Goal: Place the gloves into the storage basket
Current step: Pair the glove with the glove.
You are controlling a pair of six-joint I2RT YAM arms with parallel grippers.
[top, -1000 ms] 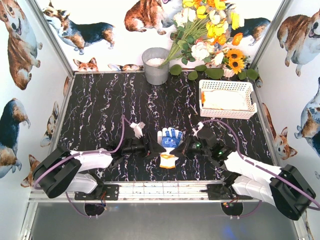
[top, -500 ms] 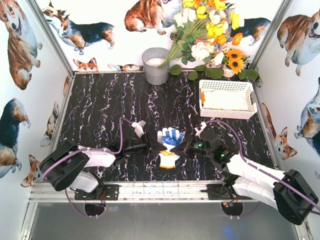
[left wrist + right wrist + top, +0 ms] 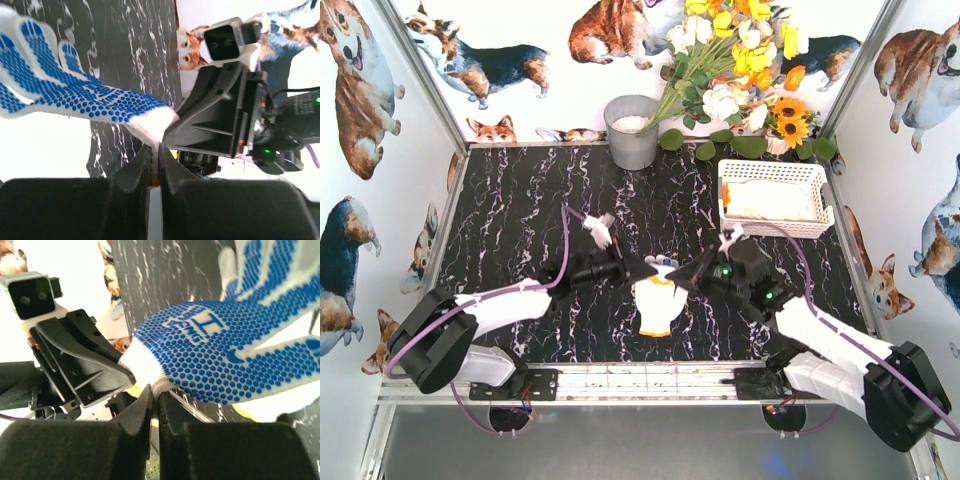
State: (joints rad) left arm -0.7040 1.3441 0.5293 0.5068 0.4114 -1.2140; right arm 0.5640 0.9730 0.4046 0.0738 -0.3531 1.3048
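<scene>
A blue-palmed glove [image 3: 75,95] hangs in the air between my two grippers, its dotted palm also filling the right wrist view [image 3: 225,350]. My left gripper [image 3: 156,156] is shut on its white wrist edge. From the other side my right gripper [image 3: 156,390] is shut on the same edge. In the top view the glove [image 3: 661,263] shows edge-on between the left gripper [image 3: 648,268] and the right gripper [image 3: 683,277]. A white glove with a yellow-orange cuff [image 3: 657,306] lies flat on the table beneath. The storage basket [image 3: 775,228] stands at the back right with pale gloves inside.
A grey metal bucket [image 3: 632,135] stands at the back centre, and a bunch of flowers [image 3: 740,70] leans over the back wall beside the basket. Dark marbled tabletop [image 3: 520,220] stretches to the left. Panels printed with corgis wall in the table.
My left gripper has shut on the blue-palmed glove's edge. Both grippers have moved away from the near edge and lifted that glove off the white glove, which stays on the table.
</scene>
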